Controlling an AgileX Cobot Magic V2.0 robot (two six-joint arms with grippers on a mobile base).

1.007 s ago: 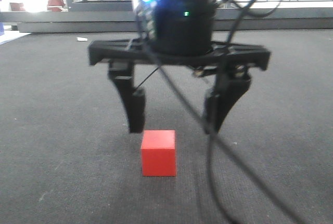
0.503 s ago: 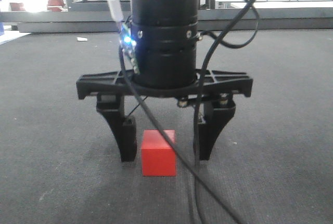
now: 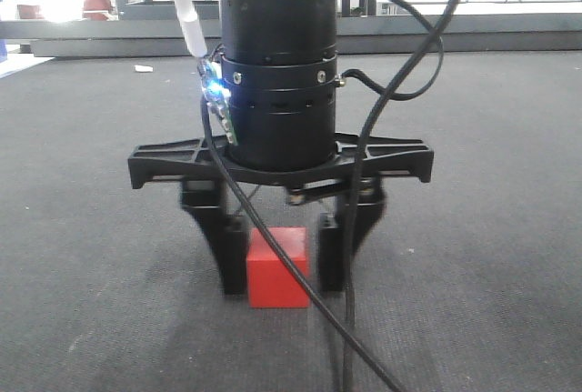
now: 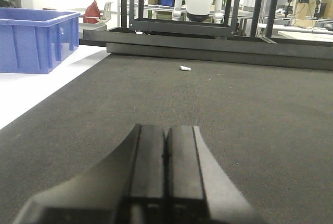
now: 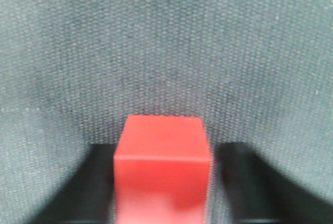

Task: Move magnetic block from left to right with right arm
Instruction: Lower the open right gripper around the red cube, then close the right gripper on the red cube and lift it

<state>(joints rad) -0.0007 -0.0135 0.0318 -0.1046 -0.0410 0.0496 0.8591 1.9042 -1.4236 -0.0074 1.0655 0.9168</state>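
Magnetic block, a red cube, sits on the dark carpeted surface, well in from its far edge. Right gripper straddles it, not yet clenched: one finger meets one face, and a sliver of carpet shows before the other. Left gripper is pressed closed above the surface.

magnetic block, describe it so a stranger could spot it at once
A dark grey mat fills the front view, with the black right gripper reaching down at its centre. Between its two fingers sits the magnetic block, a small plain cube, the only red thing on the mat.
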